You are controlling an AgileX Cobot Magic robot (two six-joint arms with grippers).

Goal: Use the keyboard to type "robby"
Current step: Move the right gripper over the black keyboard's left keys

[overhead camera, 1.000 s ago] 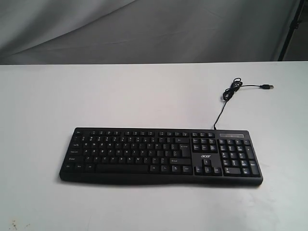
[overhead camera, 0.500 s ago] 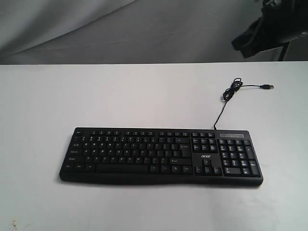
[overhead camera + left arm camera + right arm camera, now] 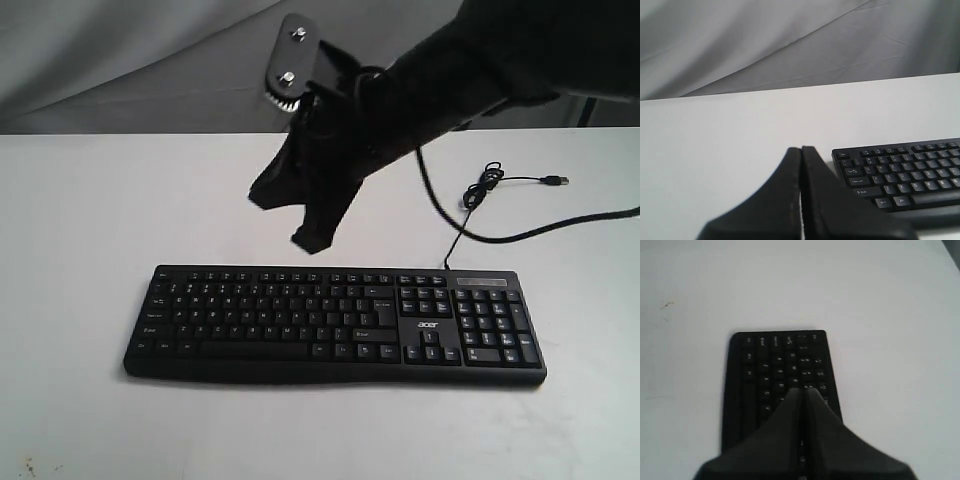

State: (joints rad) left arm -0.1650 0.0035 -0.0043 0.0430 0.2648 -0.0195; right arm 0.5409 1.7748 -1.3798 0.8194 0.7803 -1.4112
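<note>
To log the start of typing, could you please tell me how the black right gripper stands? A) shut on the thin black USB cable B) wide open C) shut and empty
C: the right wrist view shows the black right gripper with its two fingers pressed together, empty, above the wide black plastic keyboard; the thin black USB cable lies well away.

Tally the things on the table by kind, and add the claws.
keyboard: 1
USB cable: 1
claws: 2, the left claw and the right claw, both shut
Total: 4
</note>
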